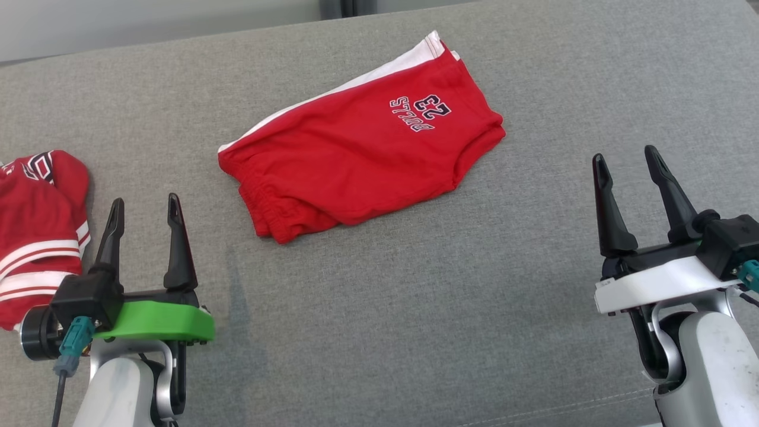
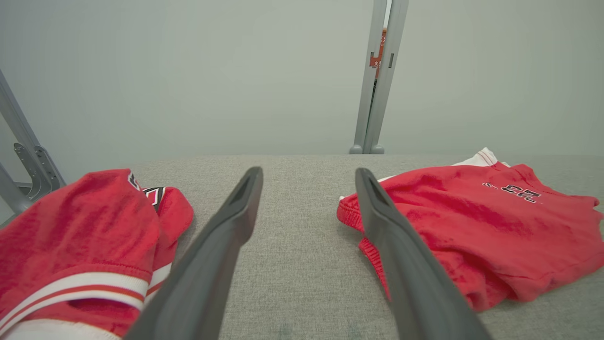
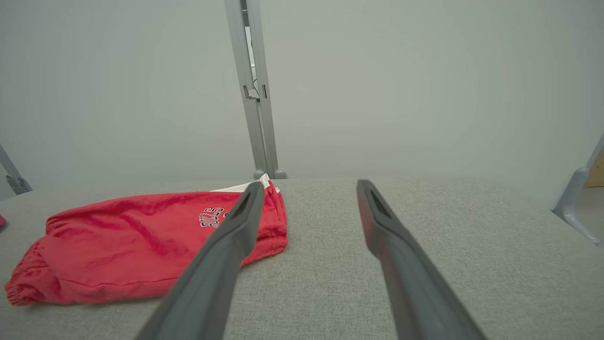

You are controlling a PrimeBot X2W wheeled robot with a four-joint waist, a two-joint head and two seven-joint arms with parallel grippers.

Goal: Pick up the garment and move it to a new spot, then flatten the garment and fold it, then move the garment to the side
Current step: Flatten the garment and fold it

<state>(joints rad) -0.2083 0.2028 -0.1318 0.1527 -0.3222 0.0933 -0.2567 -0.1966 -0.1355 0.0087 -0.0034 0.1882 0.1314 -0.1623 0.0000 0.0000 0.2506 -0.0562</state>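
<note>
Surface: a grey woven fabric pad [image 1: 415, 296] spanned the head view, with a stitched seam toward 5 o'clock.
Room: a plain pale grey-green wall [image 2: 236, 71] stood behind the pad's far edge, and one grey metal upright post [image 2: 377, 94] rose at 1 o'clock in the left wrist view.
Garments (two): the red cotton shorts with a white side stripe [image 1: 356, 154] lay flat just off centre toward 12 o'clock, waistband toward 7 o'clock, and the "BULLS 23" print read upside down. A crumpled red top with white bands [image 1: 35, 237] lay at 9 o'clock, well apart from the shorts.
Grippers (two, four dark fingers): the left gripper on a green mount [image 1: 145, 203] sat at 8 o'clock, beside the crumpled top. The right gripper on a white mount [image 1: 625, 155] sat at 3 o'clock.
Claw state: both pairs of fingers were spread, with nothing between them, and neither touched the shorts.
</note>
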